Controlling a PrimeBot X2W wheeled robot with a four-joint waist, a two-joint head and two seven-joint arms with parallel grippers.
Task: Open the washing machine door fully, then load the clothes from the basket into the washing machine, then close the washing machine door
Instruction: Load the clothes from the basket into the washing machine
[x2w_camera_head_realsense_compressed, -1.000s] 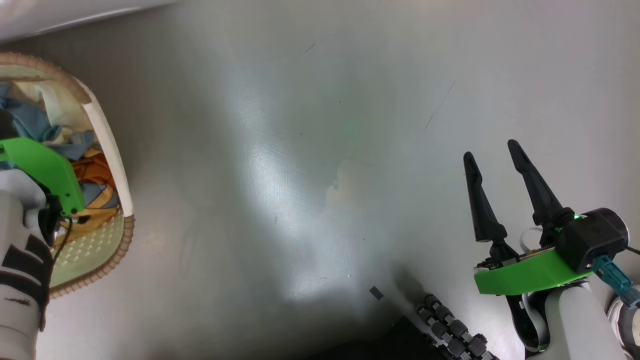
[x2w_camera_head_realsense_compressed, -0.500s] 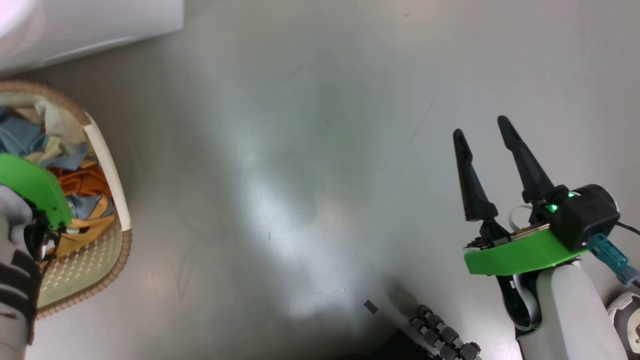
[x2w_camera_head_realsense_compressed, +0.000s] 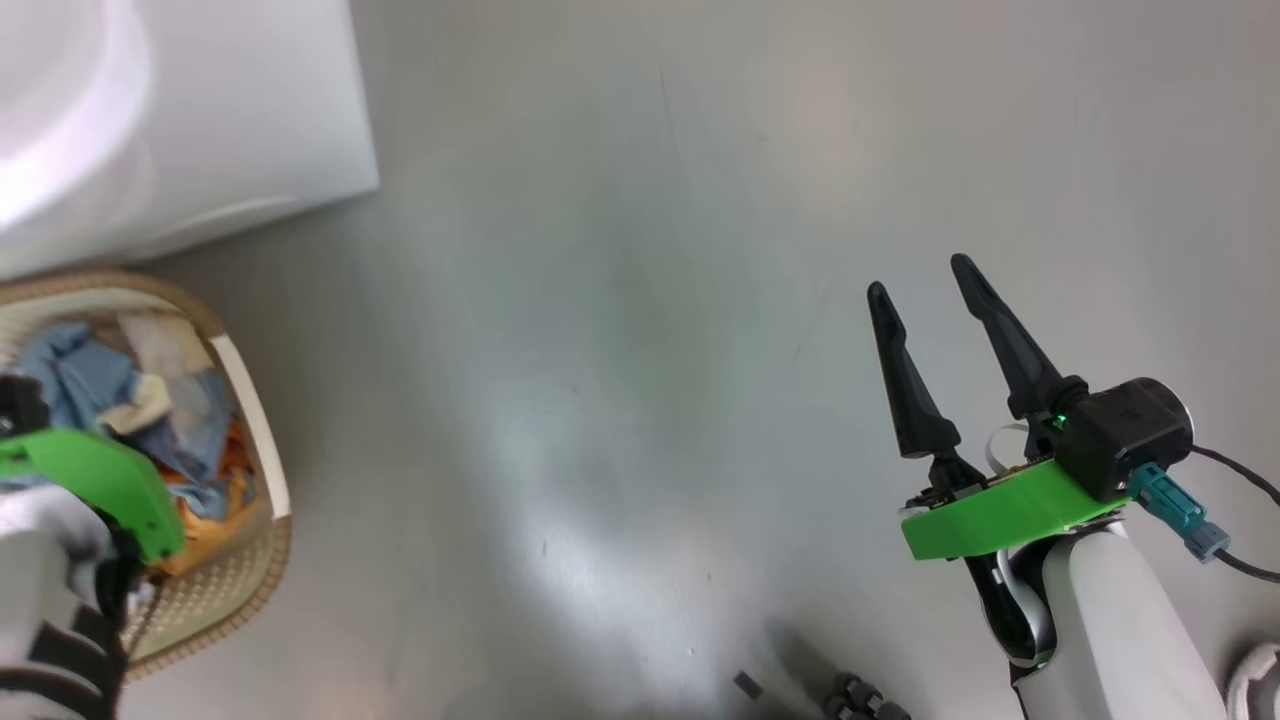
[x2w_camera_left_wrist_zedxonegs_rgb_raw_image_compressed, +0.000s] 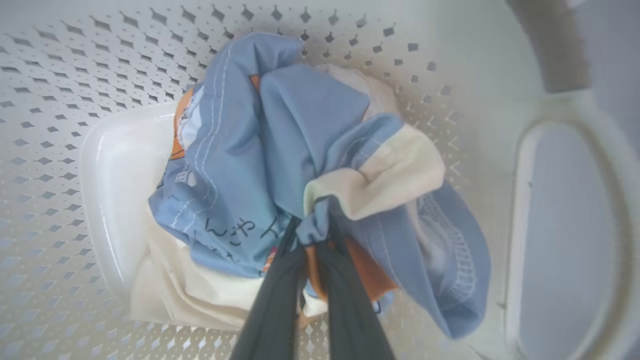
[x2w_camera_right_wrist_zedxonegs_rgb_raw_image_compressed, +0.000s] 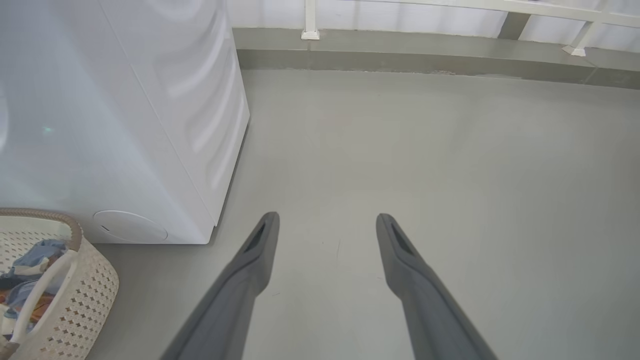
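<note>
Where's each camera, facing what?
Head view: on the head, looking down at floor, washing machine corner, basket; right gripper open, left forearm at lower left.
Left wrist view: down into the basket; left gripper shut on the clothes.
Right wrist view: low, facing washing machine's side and floor; right gripper open.
All three share the basket.

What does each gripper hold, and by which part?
Left gripper: a bunched fold of the light blue and cream fabric clothes, in the cream-white perforated plastic basket. Right gripper: open, nothing held.

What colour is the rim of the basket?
Brown, woven-looking; the basket rim shows best in the head view.
</note>
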